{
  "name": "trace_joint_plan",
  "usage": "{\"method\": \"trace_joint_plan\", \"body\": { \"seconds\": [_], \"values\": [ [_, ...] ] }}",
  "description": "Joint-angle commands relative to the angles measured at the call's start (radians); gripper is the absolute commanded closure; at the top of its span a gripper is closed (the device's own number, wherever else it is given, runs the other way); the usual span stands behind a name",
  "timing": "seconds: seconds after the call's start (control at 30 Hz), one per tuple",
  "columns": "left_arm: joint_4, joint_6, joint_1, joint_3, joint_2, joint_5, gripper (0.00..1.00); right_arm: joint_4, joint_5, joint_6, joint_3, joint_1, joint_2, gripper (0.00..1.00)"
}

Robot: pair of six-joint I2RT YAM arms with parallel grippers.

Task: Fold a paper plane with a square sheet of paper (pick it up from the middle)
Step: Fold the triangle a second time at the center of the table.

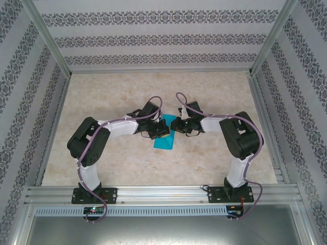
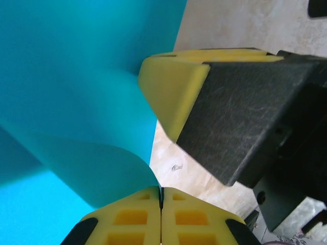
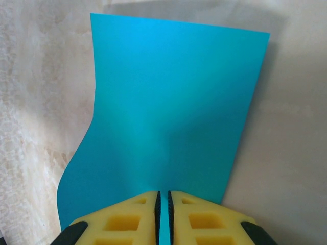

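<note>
Near rail: a metal rail (image 1: 163, 194) runs along the near edge of the surface, with both arm bases bolted to it.
Left arm: the left arm (image 1: 89, 143) rises from its base, bends and reaches inward to the middle.
Right arm: the right arm (image 1: 240, 135) mirrors it from the other side, so the two wrists almost meet.
Left end effector: the left end effector (image 1: 159, 130) (image 2: 161, 196) has its yellow pads pressed together, pinching an edge of the square sheet of paper right at their tips.
Right end effector: the right end effector (image 1: 176, 125) (image 3: 163, 199) is nearly closed over the same sheet. A thin teal strip shows in the narrow slit between its pads. In the left wrist view one of its fingers (image 2: 173, 92) sits just beside the curled sheet.
Square sheet of paper: the teal square sheet of paper (image 1: 164, 140) (image 2: 76, 76) (image 3: 173, 102) is at the middle of the surface, between the two end effectors. In the top view most of it lies toward the near side of them. Near the left grip it bows upward in a curl. In the right wrist view its left edge curves and the rest stretches away fairly flat.
Surface: the surface (image 1: 127, 92) (image 3: 296, 127) is pale and marbled.
Walls: patterned walls (image 1: 163, 41) close in the far side and both flanks.
</note>
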Motion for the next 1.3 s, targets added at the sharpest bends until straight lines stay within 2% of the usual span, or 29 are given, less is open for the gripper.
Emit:
{"method": "trace_joint_plan", "body": {
  "seconds": [0.0,0.27,1.27],
  "values": [
    [-0.037,0.031,-0.006,0.042,0.036,-0.001,0.92,-0.009,-0.026,-0.024,0.012,0.008,0.012,0.85],
    [-0.047,0.044,-0.001,0.077,0.078,-0.012,0.92,0.001,-0.037,-0.017,0.008,0.006,0.007,0.85],
    [-0.016,0.064,0.013,0.042,0.138,-0.056,0.91,0.049,-0.064,0.019,-0.018,-0.001,-0.013,0.85]
  ]
}}
